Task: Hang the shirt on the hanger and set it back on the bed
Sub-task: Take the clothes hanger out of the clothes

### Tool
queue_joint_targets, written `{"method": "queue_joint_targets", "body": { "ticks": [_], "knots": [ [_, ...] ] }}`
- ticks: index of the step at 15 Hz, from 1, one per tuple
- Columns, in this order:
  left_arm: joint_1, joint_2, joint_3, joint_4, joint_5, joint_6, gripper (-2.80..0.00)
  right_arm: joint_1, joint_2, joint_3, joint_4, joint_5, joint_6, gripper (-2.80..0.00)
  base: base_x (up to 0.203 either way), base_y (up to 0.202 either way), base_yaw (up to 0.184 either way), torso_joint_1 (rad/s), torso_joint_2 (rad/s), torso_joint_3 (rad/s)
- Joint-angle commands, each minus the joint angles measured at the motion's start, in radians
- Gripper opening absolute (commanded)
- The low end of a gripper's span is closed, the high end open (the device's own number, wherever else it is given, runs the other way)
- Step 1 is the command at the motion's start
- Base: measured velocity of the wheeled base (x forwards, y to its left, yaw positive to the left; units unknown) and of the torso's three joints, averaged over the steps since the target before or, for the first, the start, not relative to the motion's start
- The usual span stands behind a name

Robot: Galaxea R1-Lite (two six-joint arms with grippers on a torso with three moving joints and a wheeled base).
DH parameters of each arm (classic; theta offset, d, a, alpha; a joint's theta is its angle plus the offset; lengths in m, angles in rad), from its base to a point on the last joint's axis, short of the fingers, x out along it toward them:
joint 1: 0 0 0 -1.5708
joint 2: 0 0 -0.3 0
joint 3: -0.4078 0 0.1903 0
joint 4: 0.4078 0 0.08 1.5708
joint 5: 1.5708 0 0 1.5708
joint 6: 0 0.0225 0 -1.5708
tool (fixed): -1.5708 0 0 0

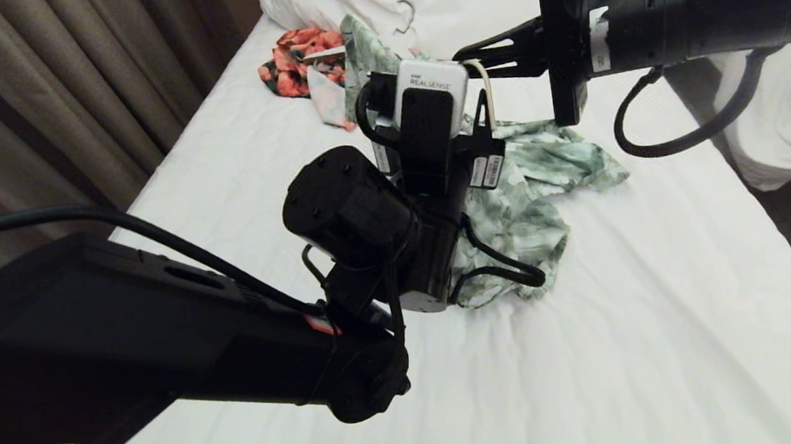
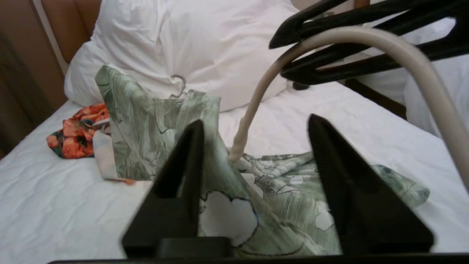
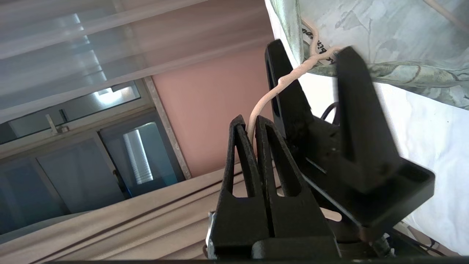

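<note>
At the bed's (image 1: 593,319) centre, the right gripper (image 3: 253,126) clamps the hanger (image 2: 256,106) while the left gripper's (image 2: 254,126) parted jaws straddle the shirt (image 2: 278,205).

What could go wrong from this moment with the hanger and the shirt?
1. The right tool pinches only the thin hook of the hanger; a pull may twist it loose.
2. The left tool straddles a raised fold of the shirt and may grab the wrong layer.

Soft printed cloth shirt (image 2: 278,205); smooth cream wire hanger (image 2: 256,99).
</note>
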Motion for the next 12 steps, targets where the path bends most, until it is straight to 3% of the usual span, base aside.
{"method": "queue_joint_targets", "body": {
  "ticks": [1,12],
  "knots": [
    [0.0,0.002,-0.009,-0.007,0.003,0.003,-2.8,0.0,0.0,0.0,0.001,0.003,0.007,-2.8,0.0,0.0,0.0,0.0,0.0,0.0],
    [0.0,-0.001,-0.021,-0.007,0.003,0.003,-2.8,-0.002,0.0,0.0,0.004,0.001,0.007,-2.8,0.0,0.0,0.0,0.0,0.0,0.0]
  ]
}}
